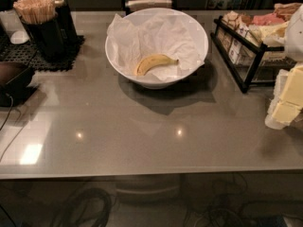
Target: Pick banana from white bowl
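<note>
The banana (154, 63) is small, curved and yellow with a dark stem tip pointing right. It lies on crumpled white paper inside the large white bowl (199, 56), which stands at the back middle of the grey counter. My gripper (285, 103), pale yellow and blocky, comes in at the right edge of the camera view. It hangs over the counter, well to the right of the bowl and nearer the front, apart from the bowl and the banana. It holds nothing that I can see.
A black wire rack (246, 56) with packets stands right of the bowl, close to my gripper. A black holder with wooden stir sticks (35, 11) sits on a black mat at the back left. A dark device (14, 79) with a cord is at the left edge.
</note>
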`<state>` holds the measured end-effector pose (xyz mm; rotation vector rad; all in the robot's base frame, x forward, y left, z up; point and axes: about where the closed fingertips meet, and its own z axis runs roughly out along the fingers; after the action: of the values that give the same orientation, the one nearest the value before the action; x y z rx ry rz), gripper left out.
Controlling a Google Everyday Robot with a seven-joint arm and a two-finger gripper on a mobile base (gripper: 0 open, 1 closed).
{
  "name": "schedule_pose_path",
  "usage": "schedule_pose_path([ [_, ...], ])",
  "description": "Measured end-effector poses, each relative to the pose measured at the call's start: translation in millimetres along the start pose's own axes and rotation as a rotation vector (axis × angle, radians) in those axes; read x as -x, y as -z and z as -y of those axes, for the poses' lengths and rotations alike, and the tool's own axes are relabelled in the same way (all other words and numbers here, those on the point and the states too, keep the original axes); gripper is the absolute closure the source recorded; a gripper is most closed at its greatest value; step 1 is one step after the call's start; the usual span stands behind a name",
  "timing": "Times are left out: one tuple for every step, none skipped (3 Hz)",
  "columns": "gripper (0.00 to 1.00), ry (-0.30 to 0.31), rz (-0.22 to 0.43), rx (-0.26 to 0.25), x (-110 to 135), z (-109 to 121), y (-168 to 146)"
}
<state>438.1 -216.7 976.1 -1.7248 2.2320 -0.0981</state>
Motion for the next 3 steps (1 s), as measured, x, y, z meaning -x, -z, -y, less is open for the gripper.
schedule_pose_path([
  [0.0, 0.002, 0.012, -0.01, 1.9, 1.1, 2.3],
  [0.0, 0.075, 0.107, -0.031, 24.6, 22.7, 7.2],
  [0.0, 0.246, 0.244, 0.003, 82.2, 55.6, 3.8],
])
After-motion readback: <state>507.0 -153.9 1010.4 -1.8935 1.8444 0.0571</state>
